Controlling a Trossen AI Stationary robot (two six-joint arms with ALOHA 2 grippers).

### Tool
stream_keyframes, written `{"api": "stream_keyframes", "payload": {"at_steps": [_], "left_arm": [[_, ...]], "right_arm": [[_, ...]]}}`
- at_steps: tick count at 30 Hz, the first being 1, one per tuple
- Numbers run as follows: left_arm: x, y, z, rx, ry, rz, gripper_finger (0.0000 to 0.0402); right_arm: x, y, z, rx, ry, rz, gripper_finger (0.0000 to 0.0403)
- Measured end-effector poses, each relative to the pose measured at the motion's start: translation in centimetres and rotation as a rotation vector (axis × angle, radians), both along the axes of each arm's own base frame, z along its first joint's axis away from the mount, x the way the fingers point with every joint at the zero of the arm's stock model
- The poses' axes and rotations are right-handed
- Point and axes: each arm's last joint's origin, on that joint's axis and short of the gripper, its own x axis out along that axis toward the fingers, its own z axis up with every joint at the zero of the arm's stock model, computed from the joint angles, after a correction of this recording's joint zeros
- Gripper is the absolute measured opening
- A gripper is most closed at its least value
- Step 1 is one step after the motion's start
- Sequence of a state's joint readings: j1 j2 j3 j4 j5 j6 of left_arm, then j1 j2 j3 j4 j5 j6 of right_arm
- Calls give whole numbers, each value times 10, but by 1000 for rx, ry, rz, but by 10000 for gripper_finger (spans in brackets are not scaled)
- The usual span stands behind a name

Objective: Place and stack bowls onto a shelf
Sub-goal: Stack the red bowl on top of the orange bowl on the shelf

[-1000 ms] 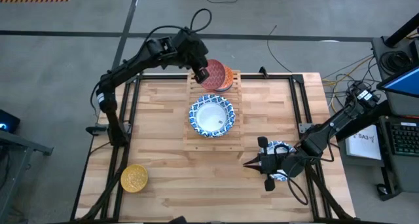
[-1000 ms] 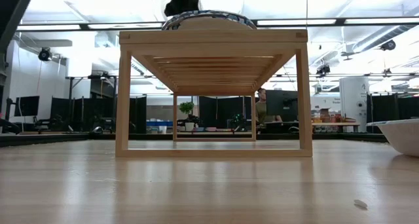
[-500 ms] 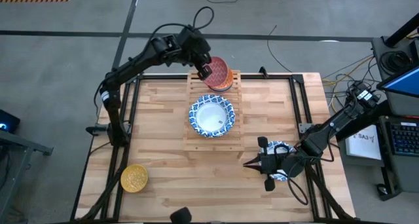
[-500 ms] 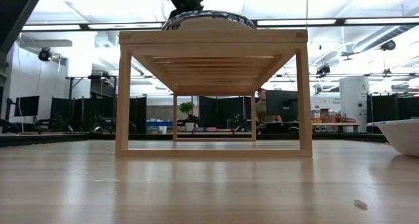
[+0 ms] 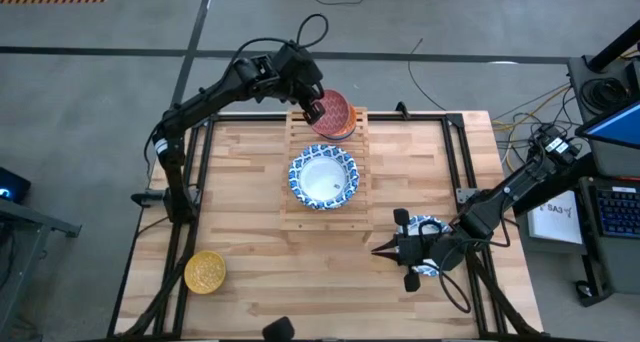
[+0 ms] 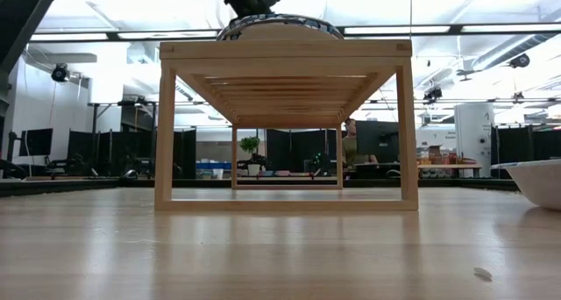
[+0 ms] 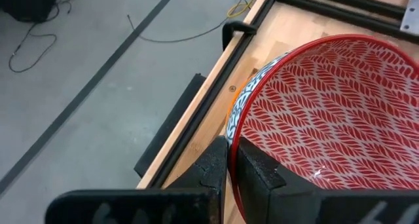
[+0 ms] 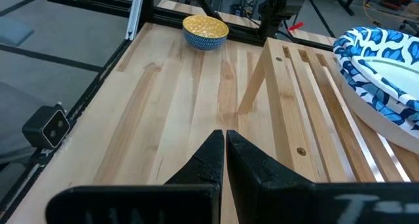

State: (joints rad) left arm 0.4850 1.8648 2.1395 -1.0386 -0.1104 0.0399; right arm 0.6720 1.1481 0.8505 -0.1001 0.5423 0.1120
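Observation:
My left gripper (image 5: 312, 109) is shut on the red-patterned bowl (image 5: 334, 111) at the far end of the wooden shelf (image 5: 290, 210), right above the orange bowl (image 5: 342, 133). In the left wrist view the red bowl (image 7: 327, 112) covers the orange bowl (image 7: 238, 93). Wide blue-rimmed bowls (image 5: 323, 177) sit on the shelf's middle slats. The yellow bowl (image 5: 205, 272) stands on the table's near left corner. My right gripper (image 5: 385, 250) is shut, well above the table near the shelf's near right corner, with another wide blue-rimmed bowl (image 5: 428, 227) beneath its arm. My left gripper pinches the red bowl's rim (image 7: 230, 140) on its left side, one finger (image 7: 258, 168) inside the bowl and one outside. The fingers come from above and from the table's left, slanting down. The bowl sits over the orange bowl; whether it rests on it, I cannot tell.
The low view looks under the shelf (image 6: 285, 50), with a wide bowl (image 6: 279, 24) on top and a white bowl's side (image 6: 536, 182) at the right edge. The right wrist view shows the yellow bowl (image 8: 205, 30) across bare planks and the shelf's leg (image 8: 252, 80).
My left gripper has carried the red bowl a short way toward the table's right, from beside the orange bowl to over it, and the bowl has levelled out. The right arm has kept still.

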Motion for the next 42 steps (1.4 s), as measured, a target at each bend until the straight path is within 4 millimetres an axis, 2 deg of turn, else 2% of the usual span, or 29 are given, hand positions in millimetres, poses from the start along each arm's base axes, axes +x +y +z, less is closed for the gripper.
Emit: {"api": "stream_keyframes", "payload": {"at_steps": [5, 18, 32, 37, 42], "left_arm": [[1, 1, -6, -11, 9, 6, 10], [3, 2, -4, -6, -23, 16, 14], [3, 2, -3, -3, -24, 14, 95], [2, 1, -4, 33, 17, -37, 104], [0, -7, -10, -32, 76, -316, 97]], "right_arm": [[0, 0, 0, 0, 0, 0, 9], [0, 0, 0, -1, 0, 0, 9], [0, 0, 0, -1, 1, 0, 9], [0, 0, 0, -2, 1, 0, 9], [0, 0, -1, -7, 8, 0, 9]]}}
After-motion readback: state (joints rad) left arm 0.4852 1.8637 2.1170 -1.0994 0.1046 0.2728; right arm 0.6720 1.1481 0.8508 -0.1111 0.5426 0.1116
